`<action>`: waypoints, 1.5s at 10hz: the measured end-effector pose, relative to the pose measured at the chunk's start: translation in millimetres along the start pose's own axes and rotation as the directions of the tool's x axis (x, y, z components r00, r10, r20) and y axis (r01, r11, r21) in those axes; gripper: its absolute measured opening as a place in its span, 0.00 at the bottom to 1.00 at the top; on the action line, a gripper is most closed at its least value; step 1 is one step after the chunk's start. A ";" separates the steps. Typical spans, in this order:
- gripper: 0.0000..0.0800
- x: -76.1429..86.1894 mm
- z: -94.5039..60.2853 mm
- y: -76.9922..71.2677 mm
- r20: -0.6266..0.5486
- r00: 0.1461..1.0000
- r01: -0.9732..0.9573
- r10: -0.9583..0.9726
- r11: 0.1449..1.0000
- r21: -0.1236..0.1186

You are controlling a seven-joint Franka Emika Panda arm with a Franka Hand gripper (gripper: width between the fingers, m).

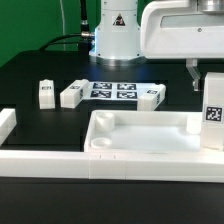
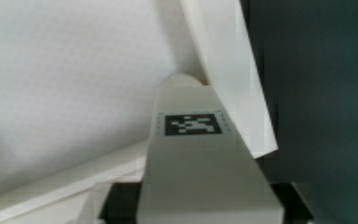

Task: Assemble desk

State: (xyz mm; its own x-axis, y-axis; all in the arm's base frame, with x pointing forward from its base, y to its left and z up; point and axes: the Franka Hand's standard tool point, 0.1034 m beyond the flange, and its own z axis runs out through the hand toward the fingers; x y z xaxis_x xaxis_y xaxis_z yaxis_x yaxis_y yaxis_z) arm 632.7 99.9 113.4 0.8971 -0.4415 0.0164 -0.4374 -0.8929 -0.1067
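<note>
Gripper (image 1: 205,72) is clamped on a white plastic square-bar leg (image 1: 213,130). In the wrist view the two dark fingers (image 2: 119,200) flank the bar on either side, and the held leg (image 2: 202,160) runs straight out from the gripper (image 2: 202,200). The pad contact sits at the frame edge, so it looks like a firm grip but I can't be certain.

The leg stands upright, black-and-white tag facing the exterior camera, at the corner of the desk top on the exterior view's right. The white plastic tray-like desk top (image 1: 150,152) lies flat on the black table (image 1: 30,70), open side up, just behind the long white border rail (image 1: 40,165). In the wrist view the desk top (image 2: 69,90) fills the area beside the leg.

The leg's lower end is hidden, so I can't tell whether it's in a socket.

Three loose legs (image 1: 45,93) (image 1: 72,93) (image 1: 150,96) lie flat further back, around the marker board (image 1: 112,90).
</note>
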 end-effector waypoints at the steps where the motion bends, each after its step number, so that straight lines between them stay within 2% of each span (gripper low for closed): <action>1: 0.36 -0.4 0.1 -0.3 0.001 0.996 -0.094 0.094 0.996 0.001; 4: 0.36 -0.6 0.5 -0.6 -0.001 0.975 -0.220 0.220 0.975 0.002; 5: 0.46 -1.5 0.6 -1.9 0.004 0.969 -0.247 0.247 0.969 0.007; 6: 0.64 -2.2 0.7 -2.9 0.007 0.967 -0.253 0.253 0.967 0.010; 7: 0.64 -2.4 0.7 -2.7 0.008 0.977 -0.212 0.212 0.977 0.008; 8: 0.77 -4.0 0.1 -2.2 0.013 0.991 -0.135 0.136 0.991 -0.012; 9: 0.80 -4.5 -1.3 -4.6 0.008 0.999 -0.031 0.032 0.999 -0.030; 12: 0.81 -3.9 -1.2 -4.6 0.013 0.983 0.183 -0.182 0.983 -0.026; 14: 0.81 -3.8 -1.2 -4.3 0.016 0.945 0.327 -0.327 0.945 -0.023; 15: 0.81 -2.9 -1.1 -3.8 0.014 0.909 0.416 -0.415 0.909 -0.032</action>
State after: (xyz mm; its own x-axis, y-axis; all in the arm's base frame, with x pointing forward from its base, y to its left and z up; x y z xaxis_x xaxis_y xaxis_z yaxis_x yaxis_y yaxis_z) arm 631.7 104.5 114.8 0.9985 -0.0293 0.0454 -0.0266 -0.9979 -0.0587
